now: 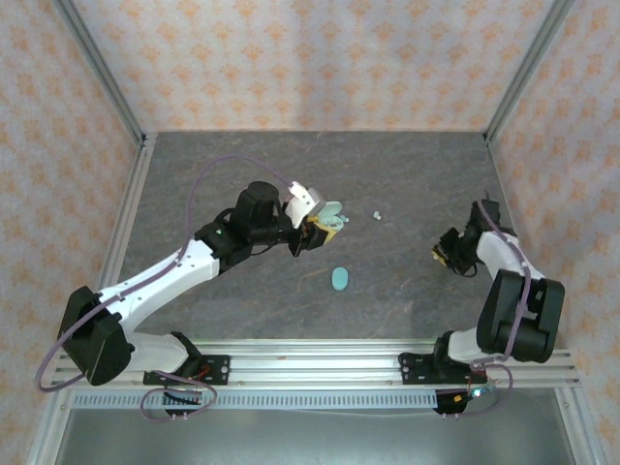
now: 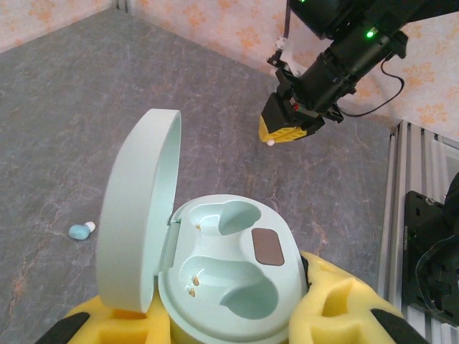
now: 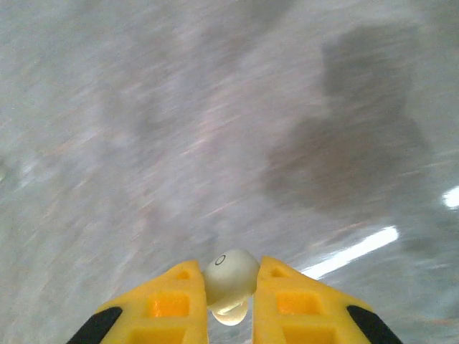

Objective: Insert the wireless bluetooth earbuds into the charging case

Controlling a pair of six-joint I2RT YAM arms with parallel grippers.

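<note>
Step in hand: you have one earbud [image 3: 231,274] picked up and the case presented; the insertion itself is not yet begun.
Right gripper [image 3: 231,304]: its yellow fingers [image 3: 179,297] pinch the whitish earbud at their tips, clear of the table [image 1: 407,174].
Left gripper [image 1: 318,231]: clamped on the charging case [image 2: 229,287], whose lid [image 2: 136,222] stands open.
Wells [image 2: 240,215]: both look empty, with contact pins visible.
Where things lie: in the top view the right gripper sits at 3 o'clock from the held case, well apart. The loose earbuds [image 1: 374,215] lie just beside the case at 3 o'clock. A closed case [image 1: 339,279] lies at 6 o'clock.
Next move: you probably need to carry the earbud toward 9 o'clock, line it up over a well and lower it gently; the fit is likely shape-specific.
</note>
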